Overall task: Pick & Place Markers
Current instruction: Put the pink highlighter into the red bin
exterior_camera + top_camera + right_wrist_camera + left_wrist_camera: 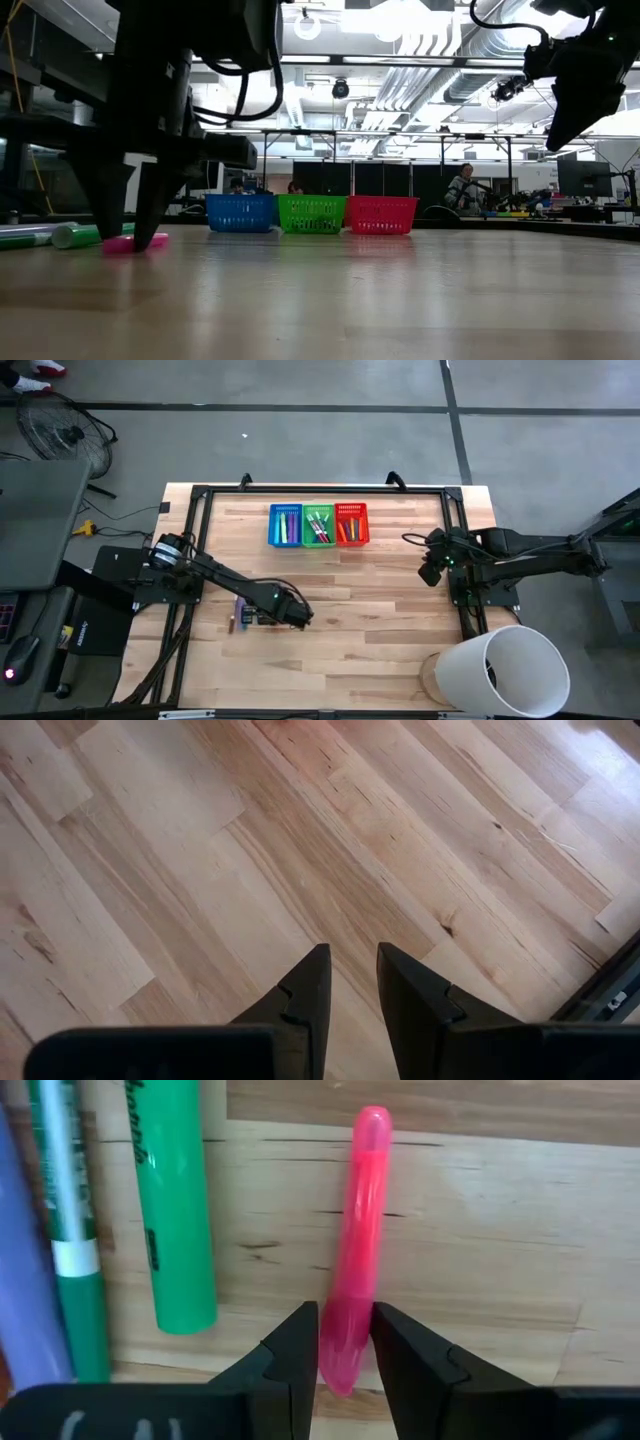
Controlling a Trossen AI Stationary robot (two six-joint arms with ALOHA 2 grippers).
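A pink marker [362,1210] lies level at the tabletop [150,242], left of the table's middle. My left gripper [345,1345] points straight down over it [298,615], part open around it. Beside it lie a thick green marker [175,1210], a thin green-and-white marker [70,1230] and a purple marker [20,1280]. At the far middle stand a blue basket [285,525], a green basket [318,525] and a red basket [351,525], each with markers inside. My right gripper [352,980] hangs above bare wood at the table's right [430,573], open with nothing between its fingers. My left gripper has the pink marker between its two fingers, not yet pinched, near one end of the barrel [345,1330]. The fingers come from above, pointing down, and lie across the marker. The marker stays level at the tabletop.
A large white cylinder [510,670] stands at the near right corner. A dark frame [320,490] runs around the table's far and side edges. Bare wood lies between the loose markers and the baskets. People sit at desks in the room behind [462,190].
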